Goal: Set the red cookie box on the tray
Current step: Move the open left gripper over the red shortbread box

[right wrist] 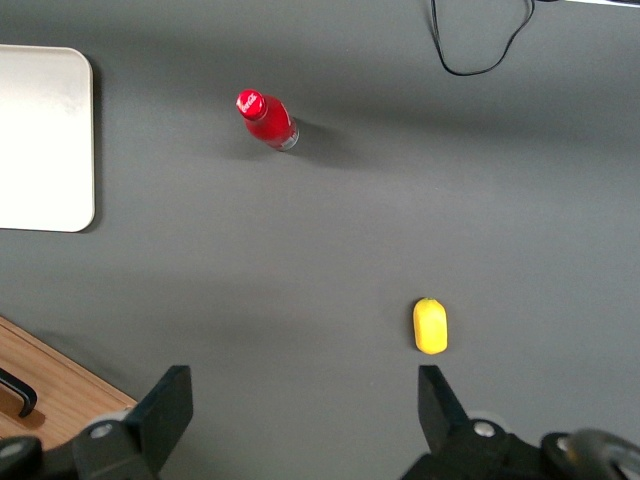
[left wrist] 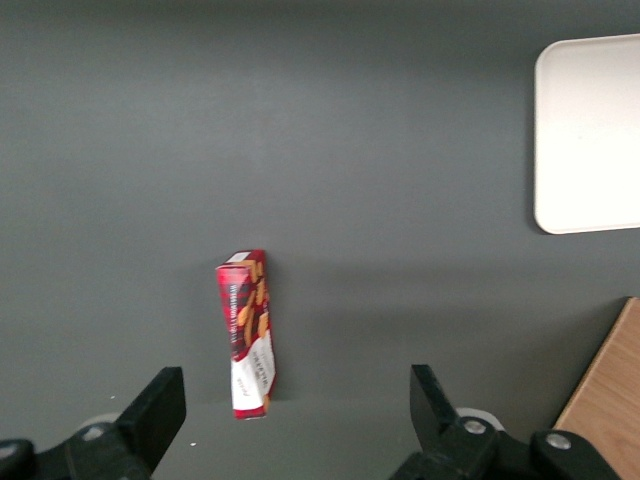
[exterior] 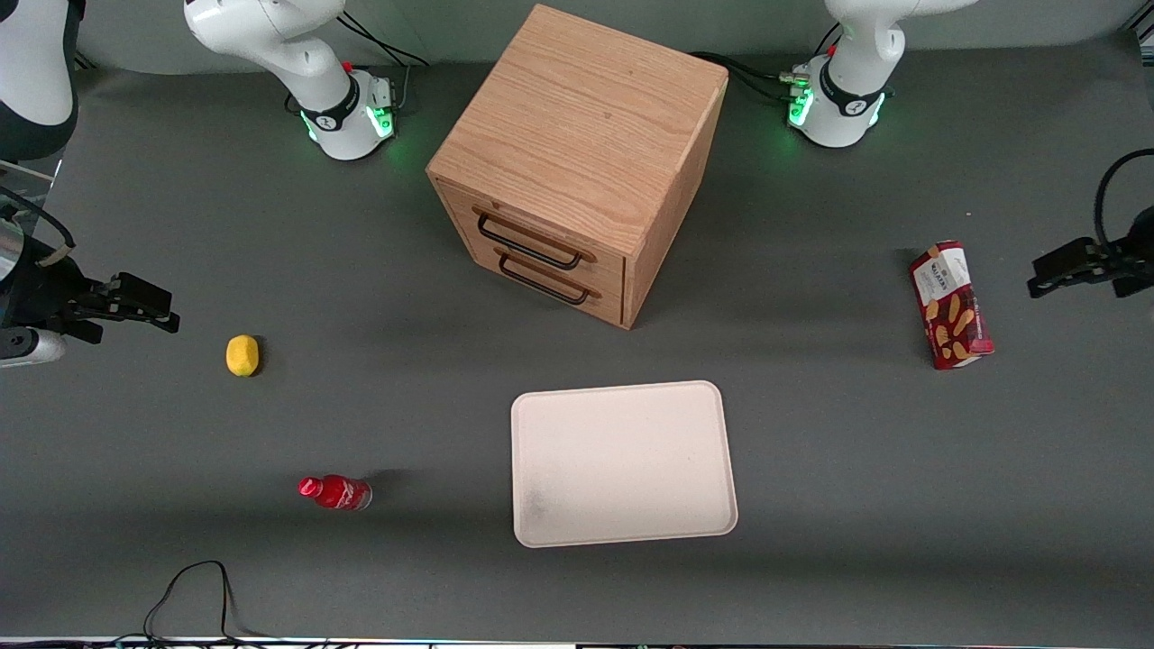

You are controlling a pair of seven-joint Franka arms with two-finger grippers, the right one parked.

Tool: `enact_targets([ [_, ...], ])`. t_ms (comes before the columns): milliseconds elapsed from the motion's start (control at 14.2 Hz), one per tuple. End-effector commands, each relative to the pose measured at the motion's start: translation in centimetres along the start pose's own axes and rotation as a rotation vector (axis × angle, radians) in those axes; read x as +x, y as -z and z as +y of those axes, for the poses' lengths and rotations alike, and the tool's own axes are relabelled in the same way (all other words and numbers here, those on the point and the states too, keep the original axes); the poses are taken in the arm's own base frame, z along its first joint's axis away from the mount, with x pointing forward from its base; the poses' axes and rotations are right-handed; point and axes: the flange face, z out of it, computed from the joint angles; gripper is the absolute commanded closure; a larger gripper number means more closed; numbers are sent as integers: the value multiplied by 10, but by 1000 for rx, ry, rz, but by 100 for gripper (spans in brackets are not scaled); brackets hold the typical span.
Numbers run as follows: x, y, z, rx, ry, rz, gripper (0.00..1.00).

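The red cookie box (exterior: 950,306) lies flat on the grey table toward the working arm's end, its white label end farther from the front camera. The wrist view shows the same box (left wrist: 248,333) well below the fingers, which stand wide apart. The left gripper (exterior: 1044,276) hovers high near the table's edge, beside the box and apart from it, open and holding nothing. The cream-white tray (exterior: 622,464) lies near the front camera at the table's middle with nothing on it; part of the tray (left wrist: 590,135) also shows in the wrist view.
A wooden two-drawer cabinet (exterior: 577,162) stands at the middle, farther from the front camera than the tray. A small red bottle (exterior: 335,492) and a yellow lemon (exterior: 242,354) lie toward the parked arm's end. A black cable (exterior: 194,595) loops at the front edge.
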Motion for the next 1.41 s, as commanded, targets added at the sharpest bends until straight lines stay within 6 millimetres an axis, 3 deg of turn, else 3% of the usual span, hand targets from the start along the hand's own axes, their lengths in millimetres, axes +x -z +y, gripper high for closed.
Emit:
enact_targets([
  [0,-26,-1,-16,-2,1,-7,0],
  [703,-109,-18,-79,7,99,-4,0],
  [914,-132,-22,-70,34,94,4,0],
  [1124,-135,-28,-68,34,80,-5,0],
  [1335,-134,-69,-71,38,81,9,0],
])
